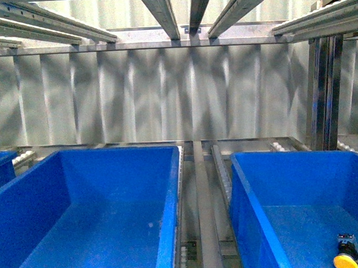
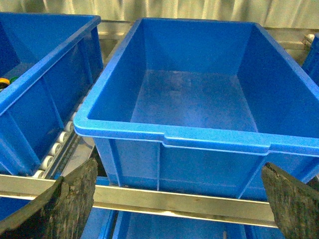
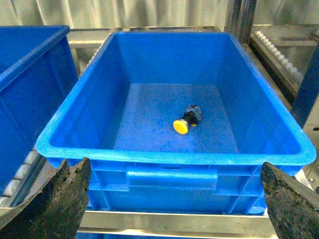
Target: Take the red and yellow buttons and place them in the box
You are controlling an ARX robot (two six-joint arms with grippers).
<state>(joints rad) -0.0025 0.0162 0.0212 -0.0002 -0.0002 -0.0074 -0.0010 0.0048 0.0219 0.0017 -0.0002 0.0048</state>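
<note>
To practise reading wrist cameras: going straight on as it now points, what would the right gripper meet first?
Probably the near wall of the blue bin, just under its rim: the open right gripper points there. Depth is unclear; aimed slightly higher, it would pass over the rim toward the yellow button.

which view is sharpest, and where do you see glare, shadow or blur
front view: softest, with a bluish cast and streaky bands of light and shadow across the back wall; left wrist view: even light, a faint pale sheen on the floor of the bin, pincer fingers dark and murky; right wrist view: crispest, yellow button clearly defined.
</note>
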